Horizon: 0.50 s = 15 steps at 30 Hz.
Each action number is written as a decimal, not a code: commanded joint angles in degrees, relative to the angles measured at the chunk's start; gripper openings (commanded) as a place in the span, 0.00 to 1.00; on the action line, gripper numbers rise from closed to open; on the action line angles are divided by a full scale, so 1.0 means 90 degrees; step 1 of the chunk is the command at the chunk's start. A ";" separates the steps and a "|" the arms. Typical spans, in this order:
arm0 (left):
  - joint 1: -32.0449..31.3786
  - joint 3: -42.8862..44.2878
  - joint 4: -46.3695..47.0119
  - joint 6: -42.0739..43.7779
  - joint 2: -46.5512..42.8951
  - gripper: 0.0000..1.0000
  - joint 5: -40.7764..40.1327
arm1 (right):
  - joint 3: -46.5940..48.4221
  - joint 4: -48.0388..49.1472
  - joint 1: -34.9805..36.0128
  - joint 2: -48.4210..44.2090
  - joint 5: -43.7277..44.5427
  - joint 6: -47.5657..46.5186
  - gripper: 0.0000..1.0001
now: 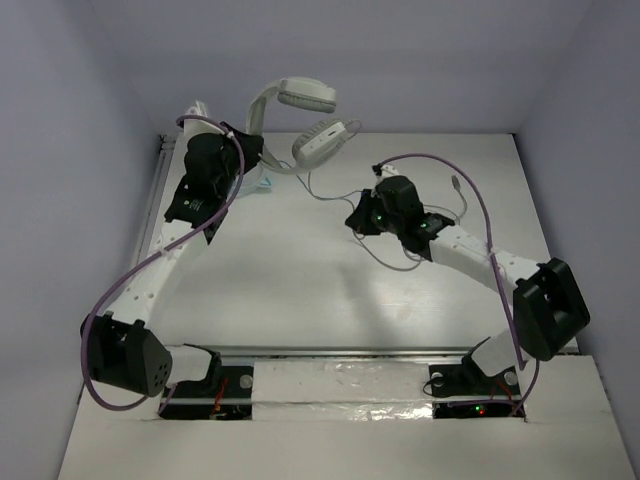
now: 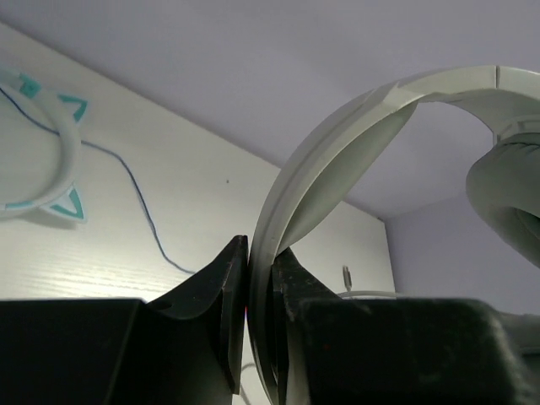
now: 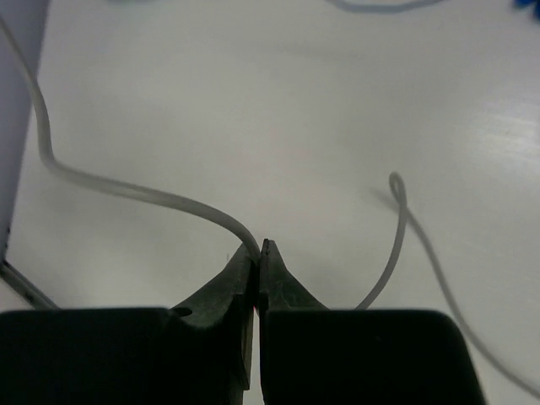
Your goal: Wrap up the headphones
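Note:
The white headphones hang above the table's far edge, with two padded earcups and a wide headband. My left gripper is shut on the headband and holds it up; in the left wrist view the band stands clamped between the fingers. The thin grey cable runs from the lower earcup across the table to my right gripper. The right gripper is shut on the cable well above the table. More cable loops beside it, and its plug lies at the far right.
Small teal headphones with a blue cable lie on the table by the left gripper, also showing in the top view. Grey walls close the table at the back and both sides. The purple arm cables arc over each arm.

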 commanded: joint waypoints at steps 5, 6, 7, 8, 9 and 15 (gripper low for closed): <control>-0.0667 0.0142 0.0798 0.0680 -0.0263 0.00 -0.1901 | 0.0450 -0.1189 0.1046 -0.0274 0.1162 -0.0309 0.00; -0.0766 0.0113 0.0779 0.0769 -0.0214 0.00 -0.2040 | 0.0568 -0.1336 0.1049 -0.0343 0.1279 -0.0358 0.00; -0.0844 0.0064 0.0759 0.0847 -0.0156 0.00 -0.2148 | 0.0685 -0.1502 0.1281 -0.0412 0.1493 -0.0465 0.00; -0.1000 -0.0004 0.0701 0.0993 -0.0039 0.00 -0.2342 | 0.0899 -0.1775 0.1370 -0.0577 0.1563 -0.0514 0.00; -0.1069 -0.0034 0.0700 0.0994 0.0020 0.00 -0.2383 | 0.0901 -0.1893 0.1429 -0.0578 0.1593 -0.0563 0.00; -0.1616 -0.0356 0.0203 0.1365 0.0314 0.00 -0.2481 | 0.1847 -0.3180 0.1566 -0.1066 0.1749 -0.1061 0.00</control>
